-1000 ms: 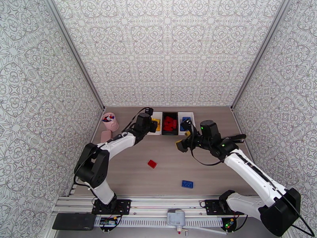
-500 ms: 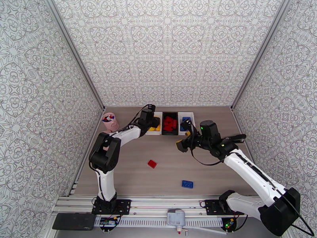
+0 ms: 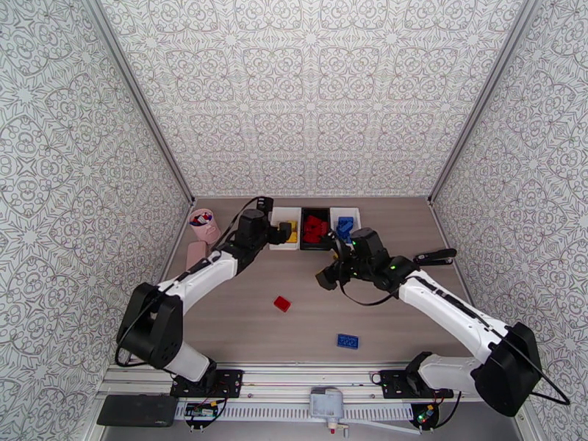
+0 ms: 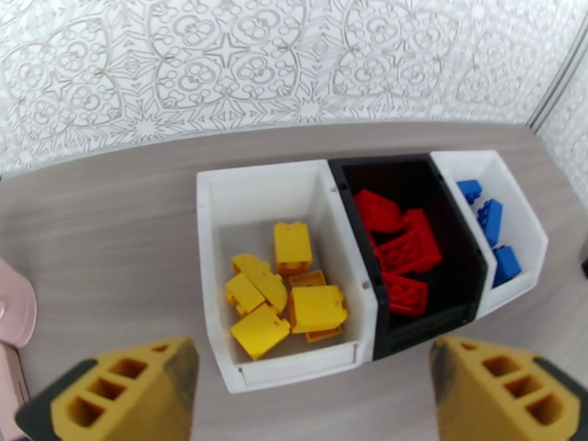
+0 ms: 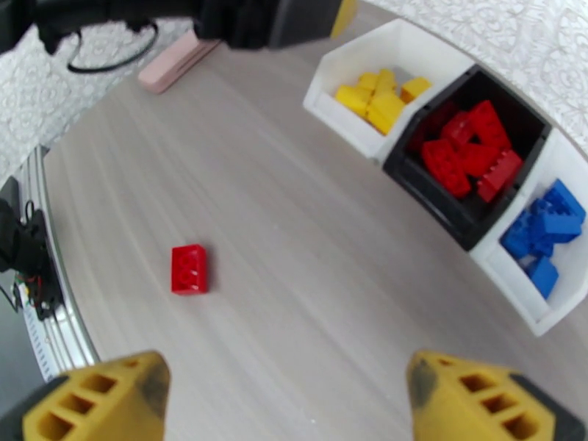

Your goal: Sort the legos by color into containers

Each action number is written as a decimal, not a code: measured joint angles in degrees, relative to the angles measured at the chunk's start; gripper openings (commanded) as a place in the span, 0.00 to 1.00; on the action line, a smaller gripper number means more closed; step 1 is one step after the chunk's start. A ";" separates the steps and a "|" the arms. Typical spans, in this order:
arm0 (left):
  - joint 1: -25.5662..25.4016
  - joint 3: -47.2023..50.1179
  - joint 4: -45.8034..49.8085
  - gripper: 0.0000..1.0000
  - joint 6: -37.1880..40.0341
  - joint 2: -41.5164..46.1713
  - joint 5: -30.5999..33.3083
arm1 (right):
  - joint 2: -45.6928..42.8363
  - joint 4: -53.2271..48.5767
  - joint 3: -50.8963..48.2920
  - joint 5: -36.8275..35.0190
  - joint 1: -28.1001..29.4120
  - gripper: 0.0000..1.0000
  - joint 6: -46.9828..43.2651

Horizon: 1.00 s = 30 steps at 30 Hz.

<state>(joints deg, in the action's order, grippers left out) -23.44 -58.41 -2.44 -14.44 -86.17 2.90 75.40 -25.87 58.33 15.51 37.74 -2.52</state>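
1. You are near the end of the sorting, as I judge it. The yellow bin (image 4: 209, 214), black bin (image 4: 382, 347) and blue bin (image 4: 525, 222) each hold their own colour, and two legos lie loose on the desk (image 3: 426, 237).
2. Your left hand (image 4: 309, 391) is released and empty, fingers wide apart. The yellow bin sits at 12 o'clock from it.
3. Your right hand (image 5: 294, 398) is also released, with nothing between its fingers, above the middle of the desk.
4. In the right wrist view the red brick (image 5: 189, 270) lies flat at 11 o'clock from that hand, well apart from it. From above, the blue brick (image 3: 348, 341) lies at 6 o'clock, nearer the arm bases.
5. Next, probably: lower the right hand over the red brick, line the fingers across its short sides, and clench. Then carry it to the black bin.
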 measured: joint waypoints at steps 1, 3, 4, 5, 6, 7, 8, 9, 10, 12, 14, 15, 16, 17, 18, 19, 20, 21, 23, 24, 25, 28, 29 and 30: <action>0.35 0.98 0.44 0.92 -0.68 1.36 -0.04 | 0.81 0.04 0.09 -0.52 1.18 0.89 -0.02; 1.66 3.15 1.42 0.94 -2.47 3.91 -0.17 | 3.15 0.39 0.66 -2.23 4.07 0.89 0.15; 2.51 4.02 1.95 0.94 -3.34 4.81 -0.22 | 4.46 0.72 1.05 -3.06 5.49 0.90 0.22; 3.54 4.87 2.71 0.95 -4.04 5.62 -0.20 | 5.99 1.11 1.51 -3.78 6.97 0.90 0.42; 4.55 5.53 3.43 0.96 -4.79 6.23 -0.13 | 7.74 1.55 2.14 -4.55 8.52 0.90 0.70; 5.33 6.05 3.98 0.96 -5.22 6.71 -0.07 | 9.27 1.75 2.75 -5.09 9.77 0.90 0.96; 6.25 6.54 4.55 0.97 -5.79 7.10 -0.02 | 11.21 2.05 3.52 -5.90 11.17 0.90 1.27; 7.10 7.04 5.01 0.97 -6.38 7.48 0.00 | 13.16 2.34 4.28 -6.64 12.50 0.90 1.70; 7.82 7.37 5.44 0.97 -6.71 7.78 -0.02 | 14.78 2.60 4.96 -7.21 13.57 0.90 2.21; 9.40 7.82 6.23 0.98 -7.61 8.09 -0.04 | 18.60 3.04 6.60 -8.57 15.89 0.90 3.26; 10.80 7.98 6.97 0.99 -8.00 8.13 -0.04 | 21.86 3.13 8.26 -9.64 17.79 0.91 4.15; 11.41 7.98 7.26 0.99 -8.07 8.13 -0.02 | 23.47 3.13 9.16 -10.36 18.62 0.91 4.55; 11.85 7.98 7.45 0.99 -8.09 8.15 -0.04 | 24.98 3.13 10.05 -10.93 19.28 0.91 4.81; 12.24 7.98 7.61 1.00 -8.07 8.17 -0.02 | 26.53 3.08 11.02 -11.56 19.96 0.91 5.20; 12.50 7.98 7.80 1.00 -8.07 8.17 -0.02 | 27.93 2.95 11.98 -12.09 20.46 0.91 5.62; 12.70 7.98 7.93 0.99 -8.07 8.20 -0.02 | 29.09 2.82 12.81 -12.39 20.74 0.91 5.77; 12.81 7.98 8.07 1.00 -8.04 8.20 -0.02 | 30.49 2.54 13.88 -12.79 20.85 0.91 5.84; 12.85 7.98 8.26 1.00 -8.02 8.20 -0.02 | 31.69 2.21 14.93 -13.16 20.87 0.91 5.86; 12.90 7.98 8.35 1.00 -8.00 8.20 -0.04 | 34.29 1.25 17.20 -13.97 20.87 0.90 5.79; 12.92 7.98 8.37 1.00 -7.91 8.20 -0.04 | 35.76 0.55 18.51 -14.49 20.87 0.90 5.77; 13.00 7.98 8.37 1.00 -7.87 8.22 -0.02 | 36.94 0.09 19.56 -14.88 20.83 0.89 5.75; 13.22 7.98 8.55 1.00 -7.85 8.31 -0.02 | 40.04 -1.66 22.14 -15.54 20.83 0.83 5.73; 13.22 7.98 8.68 1.00 -7.85 8.37 -0.02 | 41.03 -2.58 23.08 -15.85 20.83 0.80 5.84; 13.22 7.98 8.90 1.00 -7.85 8.41 -0.02 | 41.94 -3.41 24.04 -16.26 20.83 0.77 5.97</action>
<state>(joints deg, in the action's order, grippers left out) -10.22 -50.43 6.46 -22.28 -77.76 2.87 117.34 -29.28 82.37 -0.75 58.57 3.44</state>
